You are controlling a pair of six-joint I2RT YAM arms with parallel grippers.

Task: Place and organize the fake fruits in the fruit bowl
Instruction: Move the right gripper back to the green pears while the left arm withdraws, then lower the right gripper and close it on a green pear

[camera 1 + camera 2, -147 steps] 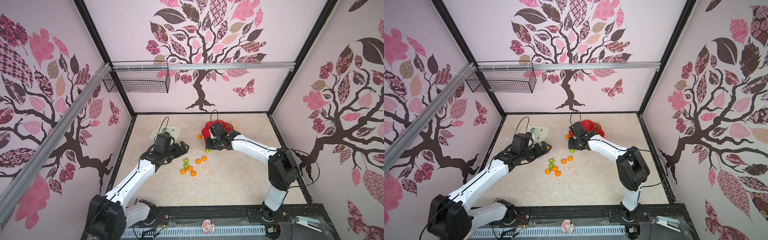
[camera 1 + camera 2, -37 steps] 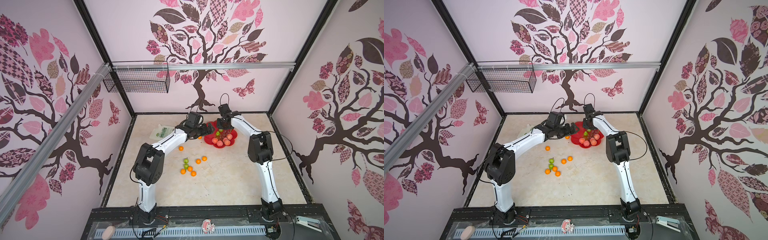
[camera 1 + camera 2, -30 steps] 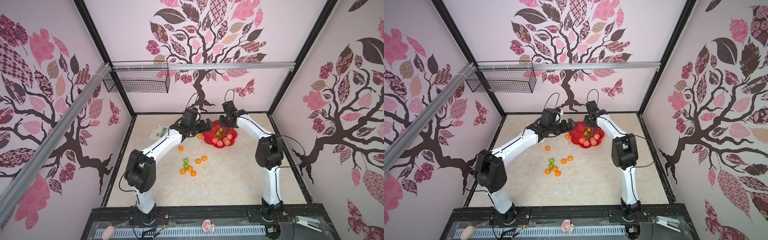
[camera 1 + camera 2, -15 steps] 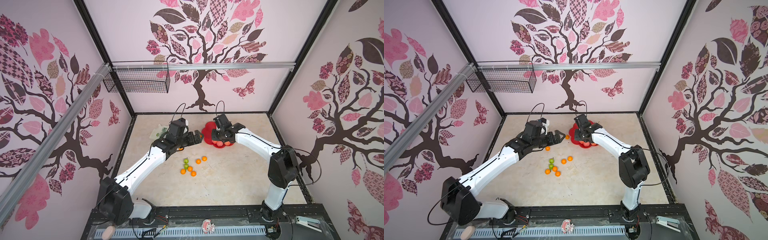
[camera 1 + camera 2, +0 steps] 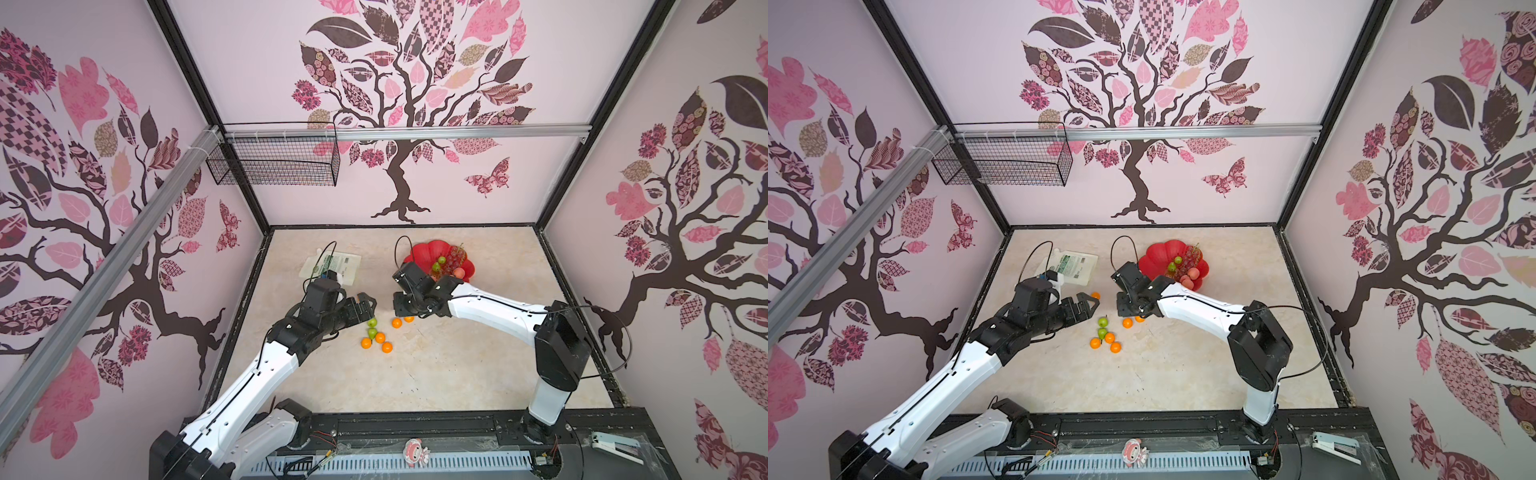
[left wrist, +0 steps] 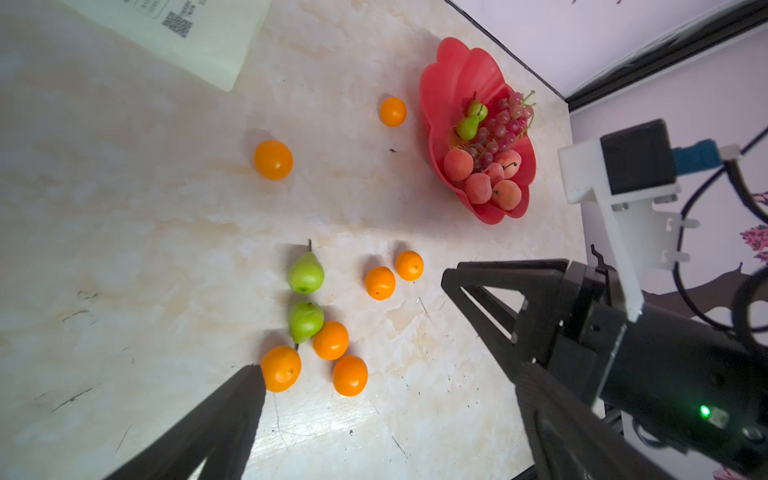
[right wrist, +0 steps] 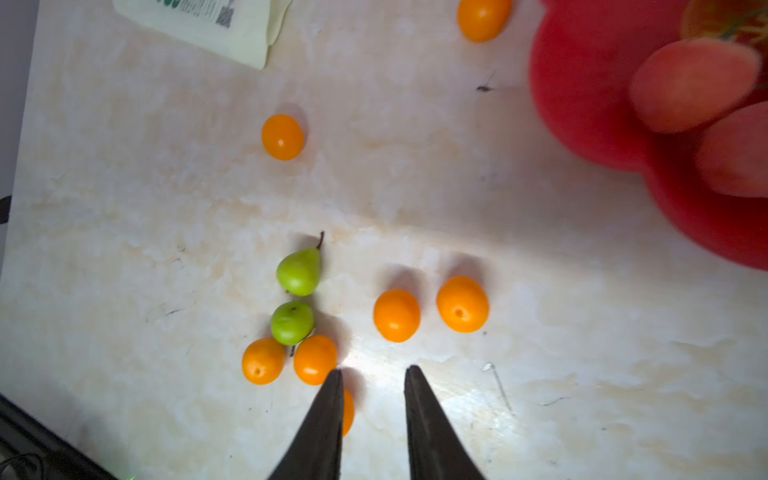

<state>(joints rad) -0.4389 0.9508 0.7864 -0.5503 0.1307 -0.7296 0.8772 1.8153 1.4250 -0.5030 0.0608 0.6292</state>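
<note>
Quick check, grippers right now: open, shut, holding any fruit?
Left gripper: wide open, holding nothing.
Right gripper: jaws narrowly apart, nothing between them.

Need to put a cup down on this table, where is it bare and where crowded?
Bare: the wide near strip between the loose fruits and the front rail; also right of the fruit bowl. Crowded: mid-table around the loose fruits, and between pouch and bowl.

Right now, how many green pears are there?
4. Two pears lie on the table beside the oranges; two sit in the red bowl by the grapes. Maybe more hidden.
</note>
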